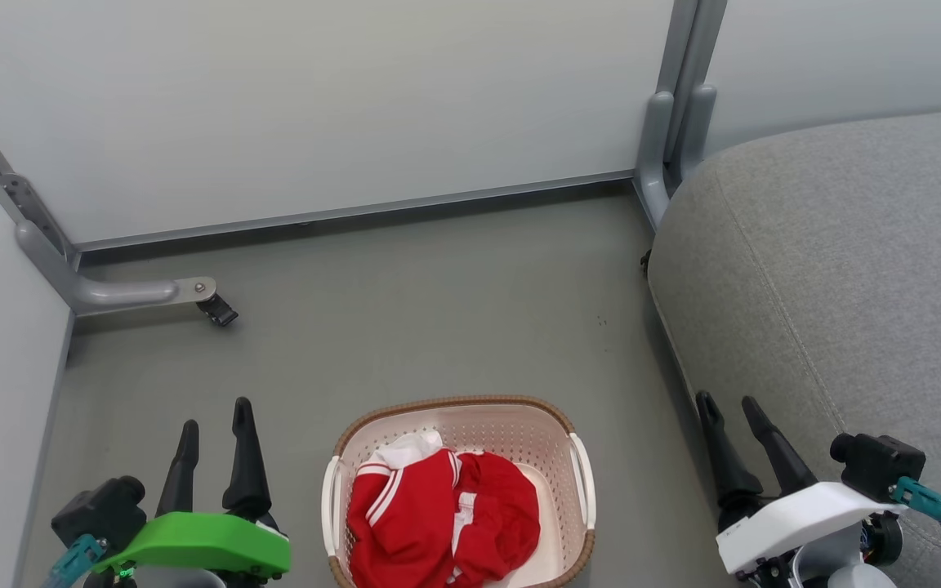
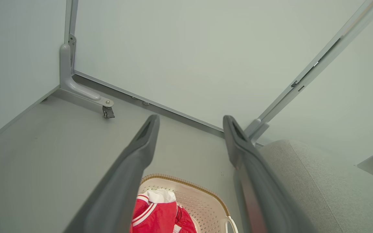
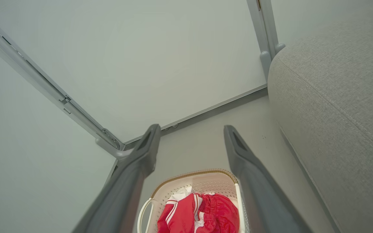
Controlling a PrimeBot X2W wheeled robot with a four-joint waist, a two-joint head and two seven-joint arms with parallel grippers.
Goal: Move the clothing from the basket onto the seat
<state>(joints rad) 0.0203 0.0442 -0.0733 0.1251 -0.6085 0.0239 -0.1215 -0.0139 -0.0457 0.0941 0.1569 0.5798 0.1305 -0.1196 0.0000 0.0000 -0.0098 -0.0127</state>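
Left gripper (image 1: 216, 414) sits low on the left side, and its two dark fingers are spread apart. From its wrist view I can see floor (image 1: 438, 302) and wall between the fingers. A bright green cover (image 1: 201, 543) sits behind the fingers, with a small black camera (image 1: 99, 510) next to it.

The right gripper (image 1: 728, 400) is low on the right side. Its fingers are spread apart too, and they point up along the front edge of the seat (image 1: 846, 269). A white cover (image 1: 797, 514) sits behind these fingers, with another black camera (image 1: 875, 465) beside it.

The basket (image 1: 454, 404) stands on the grey floor between the two grippers, not touching either one. It is cream white with lots of little holes, a brown rim and a white handle on each side.

The clothing (image 1: 438, 514) lies bunched up inside the basket. It is bright red with white stripes, and a white bit pokes up at the back left.

The seat is big, grey and soft, with a stitched line running along it. It stands to the right of the basket, with a strip of floor between them.

Pale walls (image 1: 315, 106) stand behind. A grey metal foot (image 1: 127, 291) rests on the floor at the left wall, and a grey post (image 1: 666, 122) goes up in the corner by the seat.
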